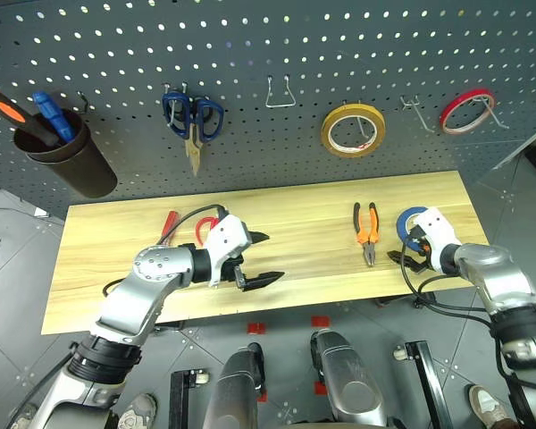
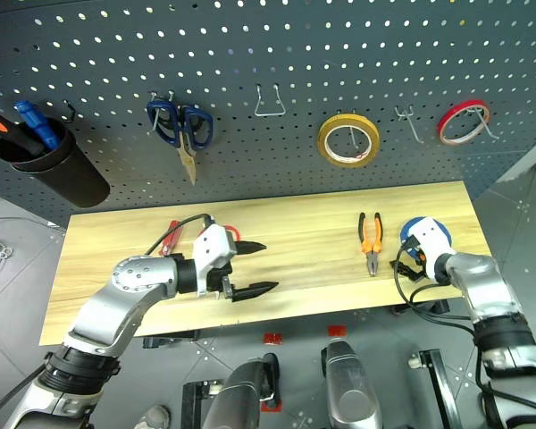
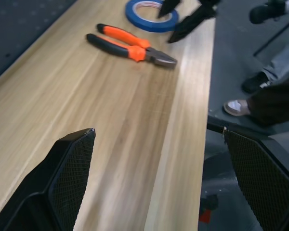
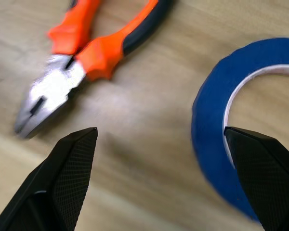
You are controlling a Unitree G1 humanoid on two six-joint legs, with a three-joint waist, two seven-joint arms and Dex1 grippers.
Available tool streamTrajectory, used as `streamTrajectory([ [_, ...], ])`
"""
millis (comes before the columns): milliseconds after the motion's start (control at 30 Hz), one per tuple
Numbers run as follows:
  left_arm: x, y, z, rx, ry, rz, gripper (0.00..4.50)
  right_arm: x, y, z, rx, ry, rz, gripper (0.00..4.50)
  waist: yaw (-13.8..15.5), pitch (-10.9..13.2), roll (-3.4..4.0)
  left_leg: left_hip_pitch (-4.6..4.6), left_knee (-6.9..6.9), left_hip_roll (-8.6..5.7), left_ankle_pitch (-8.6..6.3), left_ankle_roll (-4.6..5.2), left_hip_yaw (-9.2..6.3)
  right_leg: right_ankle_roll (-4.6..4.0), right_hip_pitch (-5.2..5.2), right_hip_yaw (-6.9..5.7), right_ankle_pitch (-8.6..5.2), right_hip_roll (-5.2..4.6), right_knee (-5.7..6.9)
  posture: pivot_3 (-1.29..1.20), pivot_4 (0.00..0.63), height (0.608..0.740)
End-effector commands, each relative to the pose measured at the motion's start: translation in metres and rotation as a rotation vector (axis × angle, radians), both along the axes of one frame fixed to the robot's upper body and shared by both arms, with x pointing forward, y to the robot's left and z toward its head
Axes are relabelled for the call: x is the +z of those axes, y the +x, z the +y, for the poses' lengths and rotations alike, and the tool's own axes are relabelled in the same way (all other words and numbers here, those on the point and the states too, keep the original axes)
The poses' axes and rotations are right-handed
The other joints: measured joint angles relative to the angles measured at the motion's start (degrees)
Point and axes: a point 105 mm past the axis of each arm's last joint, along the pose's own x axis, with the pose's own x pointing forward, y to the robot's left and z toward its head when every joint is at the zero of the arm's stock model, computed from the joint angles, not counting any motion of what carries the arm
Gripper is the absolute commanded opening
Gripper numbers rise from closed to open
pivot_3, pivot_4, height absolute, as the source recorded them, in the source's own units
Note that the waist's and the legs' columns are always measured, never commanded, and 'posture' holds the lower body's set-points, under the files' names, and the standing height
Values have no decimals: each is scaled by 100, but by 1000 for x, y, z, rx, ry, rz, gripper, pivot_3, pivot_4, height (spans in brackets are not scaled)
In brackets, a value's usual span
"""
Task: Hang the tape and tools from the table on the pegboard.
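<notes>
The blue tape (image 4: 216, 134) lies flat at the right end of the table (image 1: 313, 241), with the orange-and-black pliers (image 1: 366, 233) just to its left. My right gripper (image 4: 160, 130) is open low over the wood between them, one finger over the tape's ring. Towards the table's left, my left gripper (image 1: 266, 259) is open and empty, pointing right along the table. Behind its wrist lie the red-handled scissors (image 1: 205, 229), partly hidden, and the red screwdriver (image 1: 168, 223). The left wrist view looks along the table to the pliers (image 3: 132, 48) and tape (image 3: 151, 14). The pegboard (image 1: 268, 45) rises behind the table.
On the pegboard hang blue-handled scissors (image 1: 193, 120), a yellow roll (image 1: 352, 130), a red roll (image 1: 467, 111) and a dark cup (image 1: 70, 157) with orange and blue screwdrivers. Bare hooks (image 1: 280, 94) sit between the scissors and the yellow roll. A person's shoe (image 3: 238, 107) is off the table's right end.
</notes>
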Motion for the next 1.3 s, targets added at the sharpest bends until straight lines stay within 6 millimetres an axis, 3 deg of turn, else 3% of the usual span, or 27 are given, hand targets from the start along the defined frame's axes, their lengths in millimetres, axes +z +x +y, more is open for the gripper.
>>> streamTrajectory([
  [33,-1,-6,-13,-70,23,-47,4500,-7,10,-8,-35,-43,52,4485,-6,1,-1,-1,0,0,1,-1,2,0,0,1,0,0,-1,-357,398,740],
  [133,-2,-6,-20,-90,23,-64,4500,-11,17,-15,-110,-33,138,4485,-14,1,-2,0,7,1,2,-4,10,8,0,7,5,0,0,-352,382,740],
  [367,1,-7,-33,-121,1,-91,4500,-18,18,-10,-73,-87,232,2272,10,-2,-6,-3,41,4,0,1,9,32,6,19,28,7,0,-355,372,740],
  [533,7,-5,-33,-99,-32,-109,4500,-15,21,-5,-105,-58,186,732,8,-12,-21,0,50,5,2,4,21,48,8,41,49,12,-3,-359,362,740],
  [633,17,-4,-33,-93,-50,-139,4500,10,26,-6,-92,-119,3,689,41,-12,-22,-2,52,5,5,9,24,50,5,49,57,13,-4,-354,361,740],
  [700,25,-5,-35,-95,-75,-156,4500,28,19,4,-109,-94,-116,689,58,-12,-18,-13,49,5,7,8,27,51,-9,55,58,14,-1,-354,361,740],
  [800,35,-3,-34,-68,-115,-167,4500,55,-8,30,-95,-99,-323,688,42,-11,-11,-57,50,9,14,-4,45,52,-65,73,59,18,11,-365,372,740],
  [933,53,12,-26,50,-167,-235,4500,79,-50,87,-15,-51,-565,688,-10,-12,-11,-97,48,18,15,-6,71,56,-125,105,62,28,26,-371,376,740],
  [1033,68,11,-29,55,-218,-260,4500,118,-68,108,-19,-74,-855,687,-22,-11,-11,-102,48,21,11,5,86,56,-153,119,62,29,57,-358,377,740],
  [1133,75,10,-31,38,-227,-278,4500,140,-66,109,-47,-73,-978,687,-17,-11,-11,-97,52,15,15,20,93,71,-154,129,84,27,55,-358,377,740],
  [1300,84,13,-35,35,-245,-291,4500,166,-34,87,-146,-28,-1051,687,7,-11,-12,-96,50,16,51,29,96,67,-153,129,131,29,34,-356,376,740],
])
